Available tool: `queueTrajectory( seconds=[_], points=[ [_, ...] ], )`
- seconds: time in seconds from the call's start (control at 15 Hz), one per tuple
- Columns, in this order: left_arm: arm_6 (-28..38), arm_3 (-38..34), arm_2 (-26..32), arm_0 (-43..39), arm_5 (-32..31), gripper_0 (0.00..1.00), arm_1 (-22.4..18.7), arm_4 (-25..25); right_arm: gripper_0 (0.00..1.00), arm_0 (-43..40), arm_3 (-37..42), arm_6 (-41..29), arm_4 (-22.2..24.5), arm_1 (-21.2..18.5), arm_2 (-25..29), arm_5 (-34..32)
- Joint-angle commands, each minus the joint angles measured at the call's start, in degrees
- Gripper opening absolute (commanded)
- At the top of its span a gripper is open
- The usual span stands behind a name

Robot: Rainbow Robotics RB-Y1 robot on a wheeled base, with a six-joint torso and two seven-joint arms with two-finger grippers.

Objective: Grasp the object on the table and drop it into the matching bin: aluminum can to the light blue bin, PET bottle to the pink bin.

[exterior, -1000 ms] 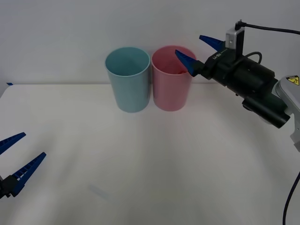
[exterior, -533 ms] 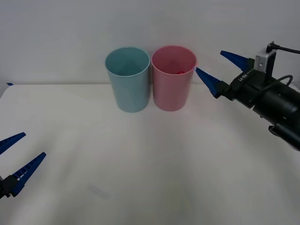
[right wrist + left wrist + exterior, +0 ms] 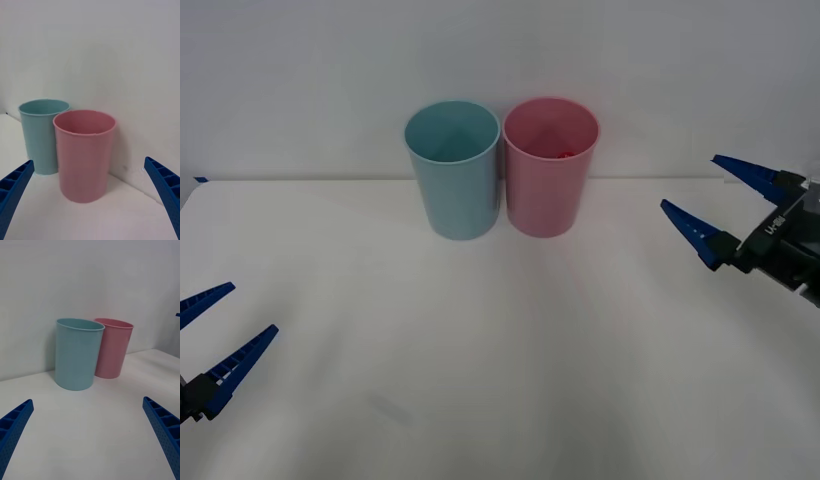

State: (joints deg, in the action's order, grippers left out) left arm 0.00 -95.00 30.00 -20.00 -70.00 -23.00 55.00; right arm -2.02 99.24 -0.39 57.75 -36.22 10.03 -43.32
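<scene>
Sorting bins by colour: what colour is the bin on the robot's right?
Pink: the pink bin stands beside the light blue bin, clearest in the front view.

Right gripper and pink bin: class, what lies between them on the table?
Nothing: in the front view, only bare white table separates the open right gripper from the pink bin.

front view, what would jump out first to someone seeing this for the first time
Two tall cups stand side by side at the back of the white table: the light blue bin on the left, the pink bin right beside it, with a speck of red just visible inside the pink one. The right hand hangs open in the air to the right of the pink bin, and the left hand waits open at the near left corner.
</scene>
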Motion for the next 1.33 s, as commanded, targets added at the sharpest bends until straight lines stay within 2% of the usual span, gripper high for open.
queueTrajectory(
  seconds=[0.07, 0.27, 0.8, 1.07, 1.33],
  points=[
    [0.0, 0.0, 0.0, 0.0, 0.0, 1.0, 0.0, 0.0, 1.0, -4.4, 0.0, 4.8, -1.0, 0.0, 3.1, -1.8],
    [0.0, 0.0, 0.0, 0.0, 0.0, 1.0, 0.0, 0.0, 1.0, -8.8, 0.0, 4.5, -1.5, 0.2, 6.0, -4.1],
    [0.0, 0.0, 0.0, 0.0, 0.0, 1.0, 0.0, 0.0, 1.0, -17.3, 0.2, 2.5, -1.5, 4.0, 15.1, -16.5],
    [0.0, 0.0, 0.0, 0.0, 0.0, 1.0, 0.0, 0.0, 1.0, -23.2, 3.9, 2.4, -2.2, 4.3, 16.7, -17.1],
    [0.0, 0.0, 0.0, 0.0, 0.0, 1.0, 0.0, 0.0, 1.0, -24.7, 4.5, 2.4, -2.7, 4.3, 16.7, -17.2]
  ],
)
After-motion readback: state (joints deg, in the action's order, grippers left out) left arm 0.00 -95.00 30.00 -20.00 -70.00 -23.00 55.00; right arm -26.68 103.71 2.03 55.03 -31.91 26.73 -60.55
